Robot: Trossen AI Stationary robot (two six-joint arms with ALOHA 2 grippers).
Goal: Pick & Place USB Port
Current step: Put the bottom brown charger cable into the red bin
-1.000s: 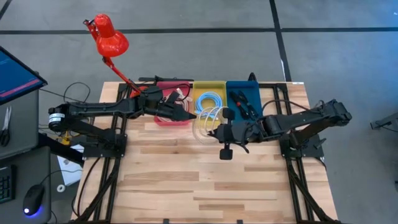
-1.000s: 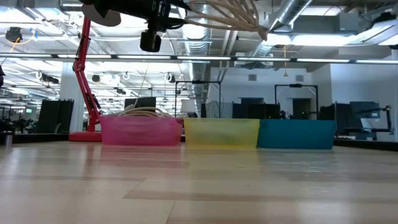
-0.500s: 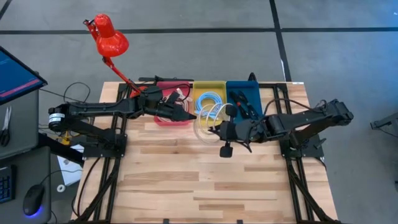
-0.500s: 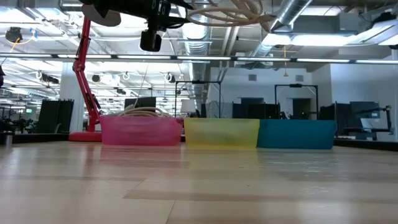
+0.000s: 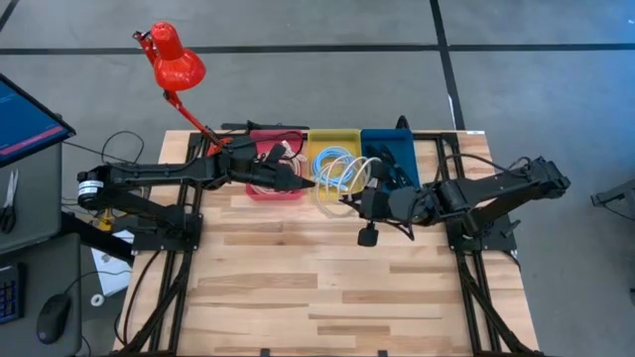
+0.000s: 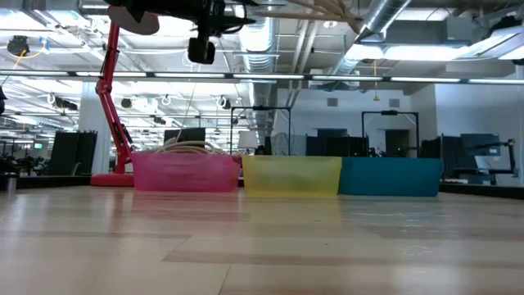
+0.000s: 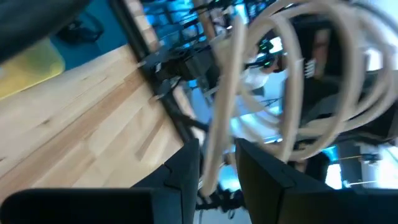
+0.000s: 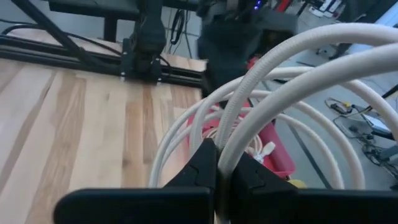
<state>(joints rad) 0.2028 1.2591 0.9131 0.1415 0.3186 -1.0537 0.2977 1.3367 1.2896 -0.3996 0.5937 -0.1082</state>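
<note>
White cable [image 8: 292, 59] between right claw [image 8: 219, 163] fingers

Readable text: none in any view.
Bins [image 5: 332, 159]: plain pink, yellow and blue walls, no labels.
Red lamp [image 5: 176, 61]: no brand mark legible.
Monitor [image 5: 22, 117]: blue screen, contents too small to read.
Room signs: too far and blurred to read in the low view.

Right tool [image 5: 349, 197] (gripping white cable coil [image 5: 342, 178]) rose, shifting slightly toward yellow bin [image 5: 333, 136].
</note>
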